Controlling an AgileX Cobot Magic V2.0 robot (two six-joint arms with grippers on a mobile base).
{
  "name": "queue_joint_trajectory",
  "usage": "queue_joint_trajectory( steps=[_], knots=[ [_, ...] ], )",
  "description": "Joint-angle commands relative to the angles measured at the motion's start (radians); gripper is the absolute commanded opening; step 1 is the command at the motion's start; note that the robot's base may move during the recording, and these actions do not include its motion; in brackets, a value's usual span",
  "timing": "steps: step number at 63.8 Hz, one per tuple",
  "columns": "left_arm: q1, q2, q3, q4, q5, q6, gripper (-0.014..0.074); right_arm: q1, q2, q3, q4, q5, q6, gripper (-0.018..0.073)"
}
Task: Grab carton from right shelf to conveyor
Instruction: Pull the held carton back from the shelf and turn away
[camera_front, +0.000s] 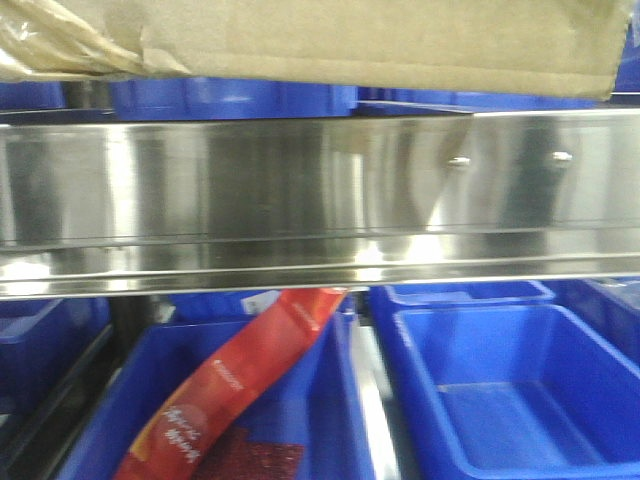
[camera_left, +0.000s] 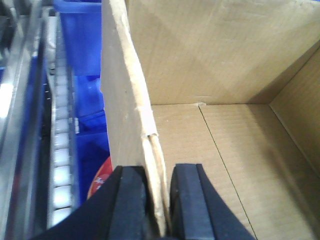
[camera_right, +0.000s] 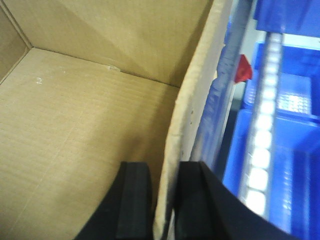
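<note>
Backdrop, front view: blue bins all round, at least four below the rail and more behind, too blurred to count.
Right shelf: broad steel rail straight across, two screw heads on its right half.
Carton: one, up top, underside only, hanging just above the rail; probably held high to clear it.
Tape wad: one, amber, at the carton's left corner.
Red packet: one, slumped diagonally in the centre bin.
Left wrist view, left gripper: jaws clenched on the carton's left wall, one inside, one outside.
Roller track: one strip, beside the carton.
Right wrist view, right gripper: jaws clamped on the opposite wall; two-sided pinch likely to keep the wide box level.
Carton interior: bare, nothing inside.
Conveyor: nowhere in view, delivery still ahead.
</note>
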Motion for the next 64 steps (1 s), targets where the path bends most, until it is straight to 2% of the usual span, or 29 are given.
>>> queue_joint_trajectory(
  steps=[1,64],
  knots=[
    [0.003,-0.009,-0.014,0.069,-0.061,0.017,-0.0017,-0.004,-0.025,-0.002,-0.032,0.006,-0.036,-0.0066],
    [0.003,-0.009,-0.014,0.069,-0.061,0.017,-0.0017,-0.004,-0.025,-0.002,-0.032,0.006,-0.036,-0.0066]
  ],
)
